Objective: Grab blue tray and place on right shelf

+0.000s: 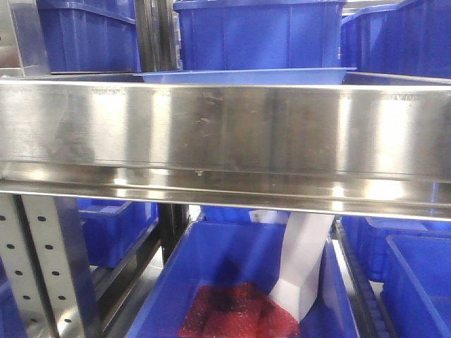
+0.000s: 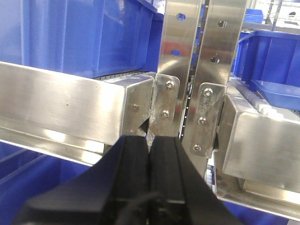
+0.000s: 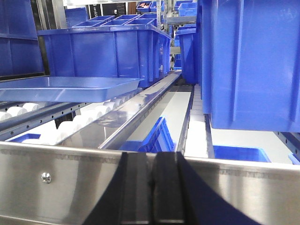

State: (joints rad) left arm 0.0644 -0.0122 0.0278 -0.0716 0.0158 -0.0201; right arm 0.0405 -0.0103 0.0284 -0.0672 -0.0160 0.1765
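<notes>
The blue tray (image 3: 65, 88) lies flat on the white rollers (image 3: 70, 125) of the right shelf (image 1: 225, 134), ahead and to the left of the right gripper (image 3: 153, 161), its long axis running left-right across the lane. From the front only its rim (image 1: 243, 76) shows above the rail, before deep blue bins (image 1: 257, 32). Both grippers, right and left (image 2: 149, 150), have their fingers pressed together, holding nothing.
</notes>
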